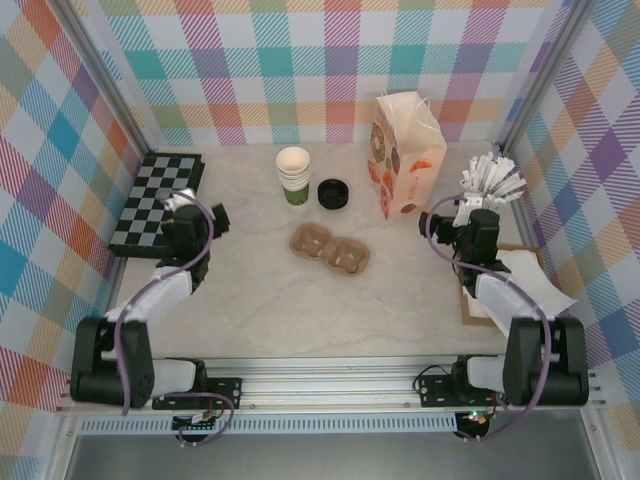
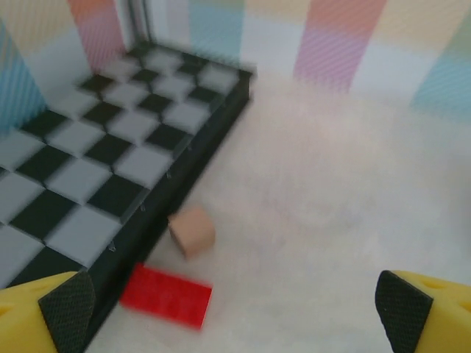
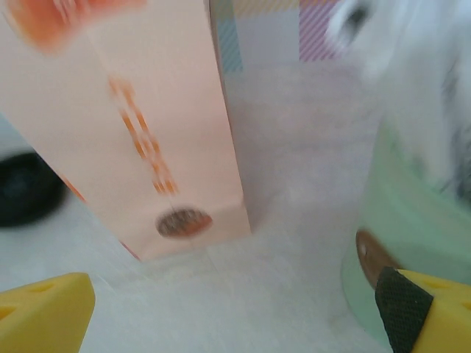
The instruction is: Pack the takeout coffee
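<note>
Takeout coffee is not yet assembled, by my reading. The small dark-green paper cup (image 1: 293, 160), cream-white inside, is at the bottom of a short nested stack at the far middle of the pale surface (image 1: 250, 310). The round black plastic lid (image 1: 333, 193) lies just beside it on the right, not touching. I hold neither.

My left end effector (image 2: 235, 301) hangs spread wide near the black-and-grey chequered board (image 2: 96, 162). My right end effector (image 3: 234, 298) is equally spread, between the tall pink printed paper bag (image 3: 147, 132) and the mint-green cup of white sticks (image 3: 401, 220).

I judge this the opening step: reach for the cup, probably with the left arm, which has the clearer path, then fit the lid. The brown moulded two-cup carrier (image 1: 330, 250) lies between me and the cup, so I should come in above it. A flat red brick (image 2: 165, 296) and a small tan cube (image 2: 191, 232) lie by the board's edge, out of the way. The bag stands upright near the lid, and a careless right-arm sweep could topple it.
</note>
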Robot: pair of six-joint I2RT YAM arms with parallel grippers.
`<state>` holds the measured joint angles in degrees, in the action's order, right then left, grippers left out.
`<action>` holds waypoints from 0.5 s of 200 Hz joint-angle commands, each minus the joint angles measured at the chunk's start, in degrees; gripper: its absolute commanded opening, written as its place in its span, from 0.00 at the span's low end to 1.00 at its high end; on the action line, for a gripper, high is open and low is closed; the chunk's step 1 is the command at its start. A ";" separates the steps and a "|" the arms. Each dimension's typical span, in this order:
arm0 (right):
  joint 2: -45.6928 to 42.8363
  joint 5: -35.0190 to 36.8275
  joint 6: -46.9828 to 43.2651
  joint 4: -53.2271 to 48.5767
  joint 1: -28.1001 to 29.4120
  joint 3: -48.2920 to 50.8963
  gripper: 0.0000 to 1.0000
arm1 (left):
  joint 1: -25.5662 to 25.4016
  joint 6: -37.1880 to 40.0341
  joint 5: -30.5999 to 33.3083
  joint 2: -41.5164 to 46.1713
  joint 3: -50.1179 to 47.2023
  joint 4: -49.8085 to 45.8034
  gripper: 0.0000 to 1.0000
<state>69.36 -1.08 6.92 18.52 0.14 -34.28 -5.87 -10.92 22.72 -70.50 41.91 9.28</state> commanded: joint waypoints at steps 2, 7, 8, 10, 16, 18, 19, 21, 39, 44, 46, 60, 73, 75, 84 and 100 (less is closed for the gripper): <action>-5.41 -5.25 12.99 -16.93 0.08 -6.45 1.00 | -1.48 -13.77 2.87 3.83 14.18 -31.60 1.00; -6.08 -9.11 15.96 -18.97 0.27 -7.90 1.00 | -1.86 -15.92 2.14 3.19 17.91 -36.57 1.00; -6.08 -9.11 15.96 -18.97 0.27 -7.90 1.00 | -1.91 -16.30 1.97 3.05 18.63 -37.08 1.00; -6.19 -10.61 16.78 -19.47 0.36 -8.39 1.00 | -2.14 -16.85 1.45 2.77 20.07 -38.77 1.00; -6.56 -14.83 19.48 -20.64 1.16 -9.43 1.00 | -2.66 -17.77 -0.69 1.58 24.04 -43.78 1.00; -6.60 -15.90 20.36 -20.85 1.41 -9.72 1.00 | -2.83 -17.81 -1.59 1.15 25.47 -44.89 1.00; -6.65 -16.46 20.74 -21.01 1.65 -9.91 1.00 | -2.92 -17.86 -2.00 0.84 26.14 -45.63 1.00; -6.64 -17.45 21.60 -21.06 2.19 -10.21 1.00 | -3.23 -17.90 -2.89 0.33 27.31 -46.80 1.00; -5.65 -18.57 24.63 -23.24 10.45 -13.94 1.00 | -6.07 -18.88 -6.65 -4.56 37.44 -55.17 1.00; -5.14 -16.60 24.54 -24.20 12.67 -15.03 1.00 | -6.73 -18.73 -8.20 -5.82 39.35 -55.95 1.00; -4.81 -15.45 24.50 -24.82 13.70 -15.51 1.00 | -6.95 -18.73 -8.61 -6.28 40.08 -56.21 1.00; -1.67 -8.65 25.00 -27.45 19.95 -19.36 1.00 | -8.97 -18.93 -12.13 -10.07 45.18 -56.83 1.00; 1.05 -7.53 25.69 -27.73 22.67 -22.03 1.00 | -10.98 -18.45 -13.54 -15.23 50.63 -57.50 1.00; 1.74 -7.11 25.91 -27.82 23.18 -22.67 1.00 | -11.28 -18.24 -13.61 -15.93 51.58 -57.70 1.00; 3.68 -5.94 26.73 -27.85 24.43 -24.39 1.00 | -12.36 -17.60 -13.68 -20.30 56.01 -58.83 0.99; 6.50 -5.77 27.44 -27.81 25.63 -26.96 1.00 | -12.98 -16.87 -14.24 -28.34 64.00 -61.91 0.92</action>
<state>72.55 -9.91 30.81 -6.20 24.43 -57.01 -17.19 -27.92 12.01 -89.03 96.31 -43.77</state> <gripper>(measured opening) 0.999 0.963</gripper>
